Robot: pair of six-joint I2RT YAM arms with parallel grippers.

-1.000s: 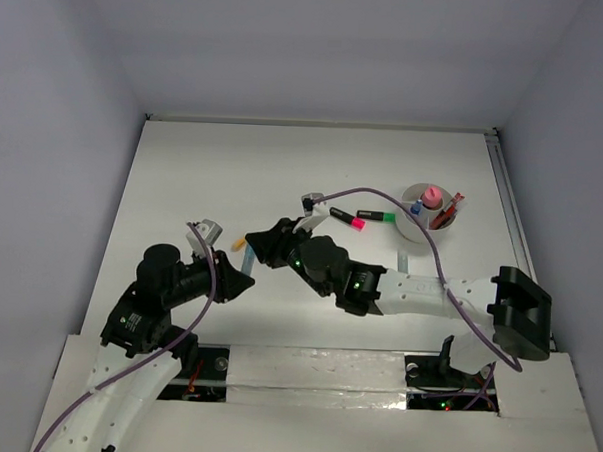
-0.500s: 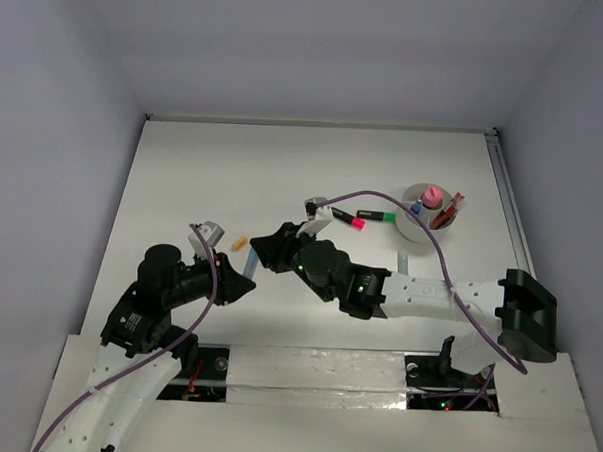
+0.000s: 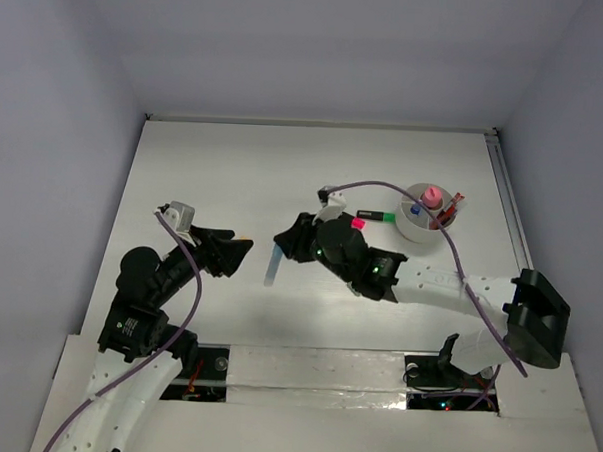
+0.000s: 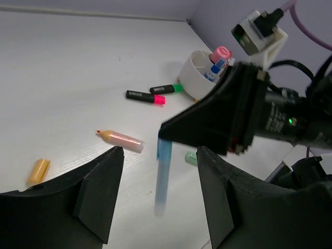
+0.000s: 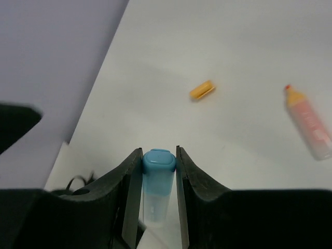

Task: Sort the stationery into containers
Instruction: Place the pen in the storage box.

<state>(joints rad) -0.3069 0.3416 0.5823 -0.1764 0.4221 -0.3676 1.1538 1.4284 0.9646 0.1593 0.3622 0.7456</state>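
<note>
No text, brand, number or sign can be read in any view. Pink marker (image 4: 145, 96), black barrel: print, if any, too small to tell. Blue marker (image 5: 157, 166) and cup (image 4: 189, 80): nothing legible on the faces that show.

Robotics lab test cell, white table (image 3: 234, 163), plain grey walls (image 3: 319, 47) boxing it in, purple cables (image 3: 383, 186)

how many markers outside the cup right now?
4. Blue marker in the right gripper; pink-tipped marker and green-tipped marker on the table beside the cup; uncapped orange marker lying apart from them. The arms may hide more.
</note>
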